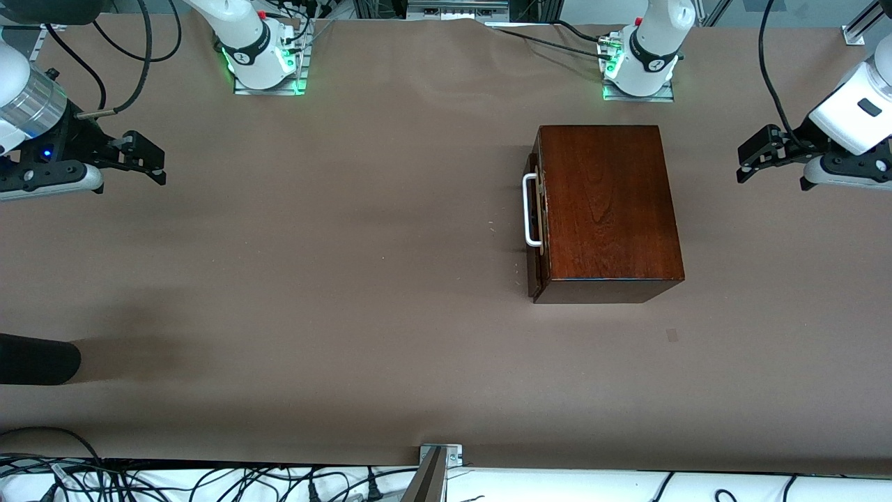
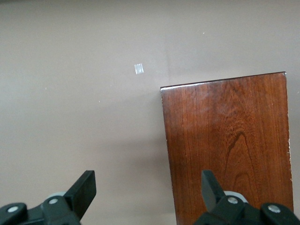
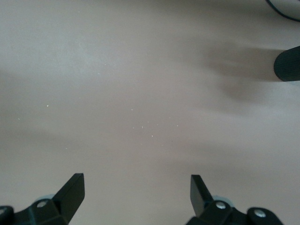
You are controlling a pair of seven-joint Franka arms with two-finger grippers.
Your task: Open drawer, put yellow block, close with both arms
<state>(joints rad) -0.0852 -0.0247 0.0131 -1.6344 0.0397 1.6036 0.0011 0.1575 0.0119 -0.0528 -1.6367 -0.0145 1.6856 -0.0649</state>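
The glossy dark-brown wooden box (image 1: 610, 209) stands on the table toward the left arm's end. Its drawer (image 1: 536, 268) is pushed in, with the white bar handle (image 1: 529, 209) facing the right arm's end. The yellow block is out of view. My left gripper (image 1: 744, 164) hangs open above the table at the left arm's end, apart from the box. The left wrist view shows the left gripper (image 2: 147, 180) empty, with the box top (image 2: 229, 140) below one finger. My right gripper (image 1: 160, 166) hovers open over the right arm's end; in its wrist view the right gripper (image 3: 136, 180) holds nothing.
A dark rounded object (image 1: 38, 359) pokes in at the right arm's end, nearer the front camera, also visible as the dark object (image 3: 287, 64) in the right wrist view. A small tape mark (image 1: 671, 335) lies on the brown table (image 1: 348, 279) near the box. Cables run along the front edge.
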